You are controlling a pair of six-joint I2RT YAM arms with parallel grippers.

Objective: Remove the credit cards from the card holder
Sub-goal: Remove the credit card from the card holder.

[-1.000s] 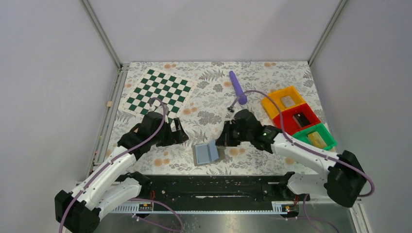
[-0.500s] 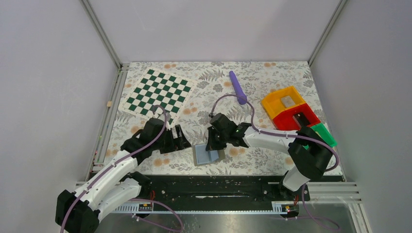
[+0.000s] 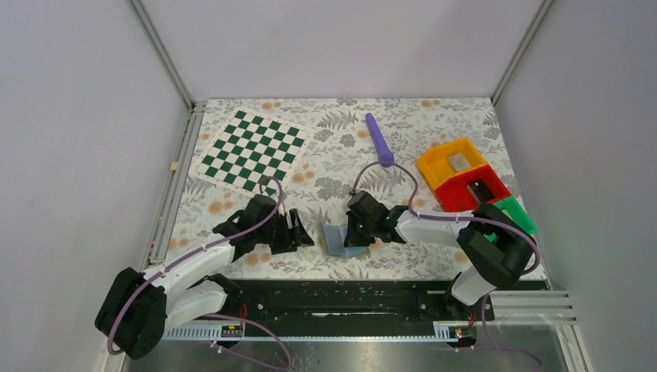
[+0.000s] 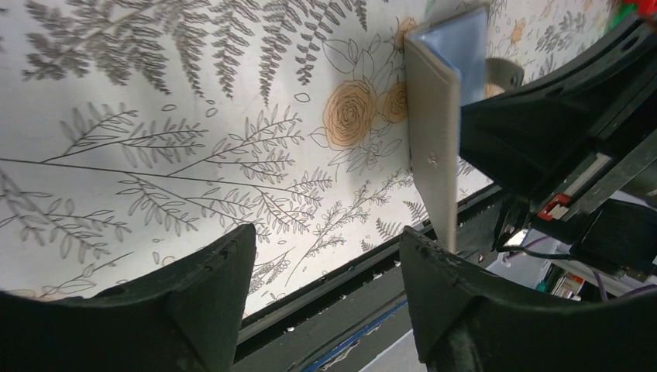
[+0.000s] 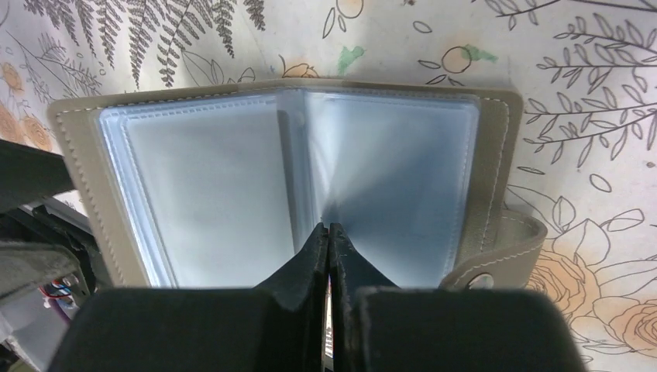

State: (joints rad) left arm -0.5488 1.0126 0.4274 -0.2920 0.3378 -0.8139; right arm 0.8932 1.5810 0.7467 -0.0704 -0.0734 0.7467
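Observation:
The grey card holder [image 3: 335, 237] is near the table's front edge, half open in a V, and partly raised. In the right wrist view its two light blue inner faces [image 5: 209, 178] show no card. My right gripper [image 5: 329, 229] is shut at the fold and seems to pinch a thin inner leaf; it also shows in the top view [image 3: 355, 230]. My left gripper [image 4: 325, 240] is open and empty just left of the holder [image 4: 434, 147], which stands on edge there. The left gripper also shows in the top view [image 3: 304, 231]. A dark card [image 3: 478, 188] lies in the red bin [image 3: 496, 183].
Yellow [image 3: 442, 155], red and green [image 3: 521, 218] bins stand in a row at the right; the yellow one holds a pale card. A purple stick [image 3: 379, 140] lies at the back. A chessboard mat [image 3: 252, 149] lies at the back left. The black front rail [image 4: 372, 298] is close below.
My right gripper came down, already shut, onto the card holder at its fold. The holder went from lying flat and open to a raised V. My left gripper moved right towards it.

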